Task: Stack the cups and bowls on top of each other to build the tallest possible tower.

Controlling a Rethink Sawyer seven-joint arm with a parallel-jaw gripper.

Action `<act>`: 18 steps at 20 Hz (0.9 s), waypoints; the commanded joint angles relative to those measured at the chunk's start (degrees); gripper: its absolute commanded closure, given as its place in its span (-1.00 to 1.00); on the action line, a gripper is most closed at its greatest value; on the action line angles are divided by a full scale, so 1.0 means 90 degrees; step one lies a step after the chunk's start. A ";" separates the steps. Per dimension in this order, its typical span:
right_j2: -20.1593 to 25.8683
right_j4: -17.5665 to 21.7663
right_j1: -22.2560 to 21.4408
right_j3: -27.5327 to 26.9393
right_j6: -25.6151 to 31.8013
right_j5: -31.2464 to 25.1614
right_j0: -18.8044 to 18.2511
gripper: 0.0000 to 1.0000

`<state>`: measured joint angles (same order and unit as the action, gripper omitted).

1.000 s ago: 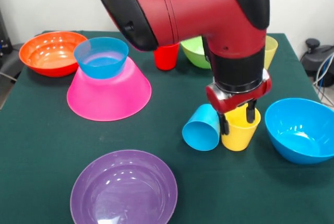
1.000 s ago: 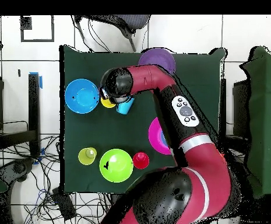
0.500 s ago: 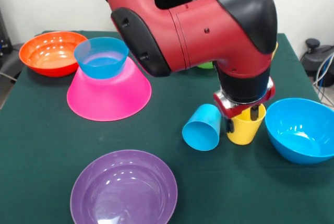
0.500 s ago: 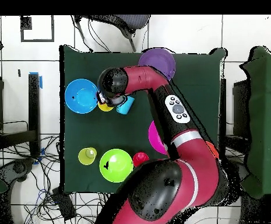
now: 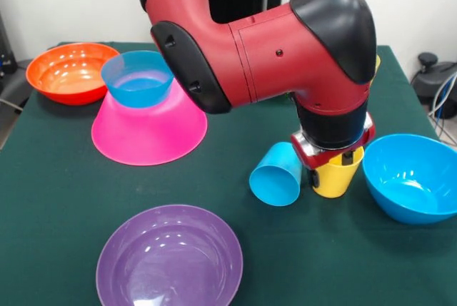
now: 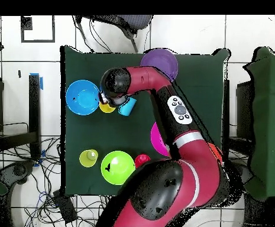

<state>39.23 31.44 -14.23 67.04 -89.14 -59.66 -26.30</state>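
An opaque yellow cup (image 5: 334, 182) stands upright on the green cloth, and my gripper (image 5: 331, 167) is low over its rim. The gripper is open: one finger (image 5: 314, 176) is outside the cup's near wall and the other is behind the rim. A blue cup (image 5: 275, 175) lies on its side just left of the yellow one. The tower is an upside-down pink bowl (image 5: 150, 133) with a small blue bowl (image 5: 138, 78) upright on it. In the overhead view the arm hides most of the yellow cup (image 6: 107, 109).
A blue bowl (image 5: 412, 177) sits close to the right of the yellow cup. A purple bowl (image 5: 169, 256) is at the front and an orange bowl (image 5: 70, 72) is at the back left. The overhead view shows a green bowl (image 6: 117, 167), a red cup (image 6: 142, 161) and a pale yellow cup (image 6: 88, 158).
The gripper has shifted slightly toward the blue bowl and sunk lower over the yellow cup, which slid a little with it. The arm's elbow swung across, hiding the red cup and green bowl.
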 commanded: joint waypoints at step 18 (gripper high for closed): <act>-0.0483 -0.0054 -0.0033 -0.0735 0.0443 -0.1084 0.0285 1.00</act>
<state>38.34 30.96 -14.11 62.34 -89.14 -63.00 -24.45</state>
